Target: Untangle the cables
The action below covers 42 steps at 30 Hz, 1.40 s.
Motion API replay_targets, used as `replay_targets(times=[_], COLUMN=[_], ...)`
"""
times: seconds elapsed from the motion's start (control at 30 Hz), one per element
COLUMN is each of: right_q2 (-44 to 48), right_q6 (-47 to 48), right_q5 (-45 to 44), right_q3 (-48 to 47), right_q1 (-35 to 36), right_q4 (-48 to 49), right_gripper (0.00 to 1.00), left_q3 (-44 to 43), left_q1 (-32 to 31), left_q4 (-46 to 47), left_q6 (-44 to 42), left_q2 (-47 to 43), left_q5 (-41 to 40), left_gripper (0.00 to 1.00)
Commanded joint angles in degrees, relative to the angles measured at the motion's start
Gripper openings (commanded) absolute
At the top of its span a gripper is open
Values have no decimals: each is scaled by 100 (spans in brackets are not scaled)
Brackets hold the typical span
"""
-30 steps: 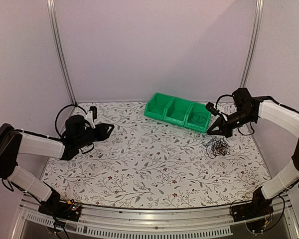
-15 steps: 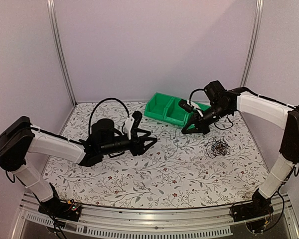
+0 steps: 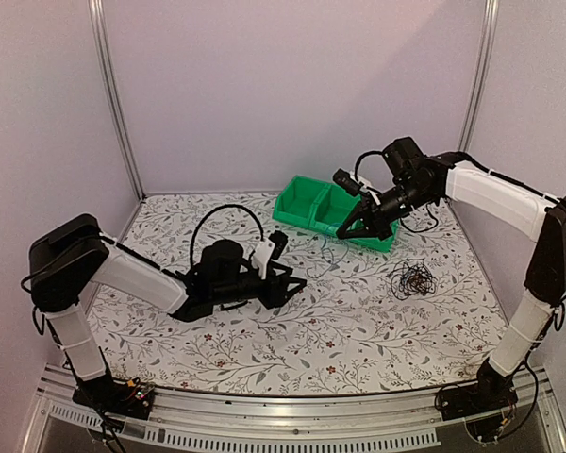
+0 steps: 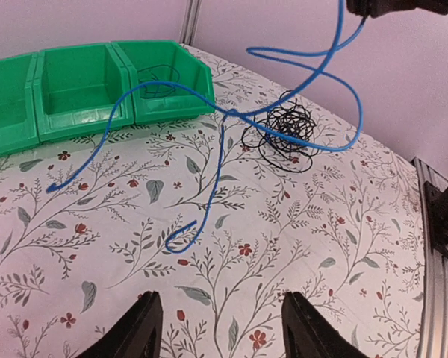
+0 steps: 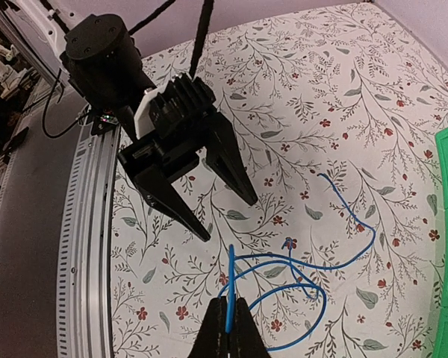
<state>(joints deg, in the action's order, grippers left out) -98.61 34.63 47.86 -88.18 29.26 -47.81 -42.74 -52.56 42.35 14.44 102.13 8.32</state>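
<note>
Tabletop (image 3: 358, 340) layout: the green bin row (image 3: 311, 203) sits at the far side, and the black cable tangle (image 4: 286, 134) lies just in front of its right end. My right end effector (image 5: 228, 313) pinches the upper end of the blue cable (image 4: 221, 168) and holds it aloft, so the strand runs down toward the left arm, its lower loops hanging above the surface. My left end effector (image 4: 222, 298) is spread wide and low, with that hanging end straight ahead of it, so I judge it the nearer arm for the coming grasp.
</note>
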Motion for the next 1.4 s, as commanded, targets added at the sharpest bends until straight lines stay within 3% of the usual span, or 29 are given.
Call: replay_targets(times=[0.0,0.23,0.6,0.7,0.83,1.07,1.37], right_q2=[-82,-65,-24,-28,-44,-38,-73], right_q6=[-103,-132,-176,-185,-202,-192,-465], right_q5=[227,260,215,223,231,45,-32], right_q3=[-236,-353,-412,-444,-484,-1040,-2045], right_q1=[50,63,100,104,99,11,-780], right_q4=[-154,-272,-294,-297,-320,-381,-274], right_gripper=[0,0,0,0,0,0,0], left_q3=[-365,-975,-1169,-1208,-1149,-953,-818], left_q1=[-82,-75,-74,-71,-75,-62,112], left_q4=[60,-181,150,170,311,214,-82], left_q6=[-132,-230,-387,-410,-411,-197,202], left_q2=[432,996,1234,1282,1334,1507,1917], left_q5=[-323,-500,-339,-332,-289,-330,-279], left_gripper=[55,53,38,29,0,0,0])
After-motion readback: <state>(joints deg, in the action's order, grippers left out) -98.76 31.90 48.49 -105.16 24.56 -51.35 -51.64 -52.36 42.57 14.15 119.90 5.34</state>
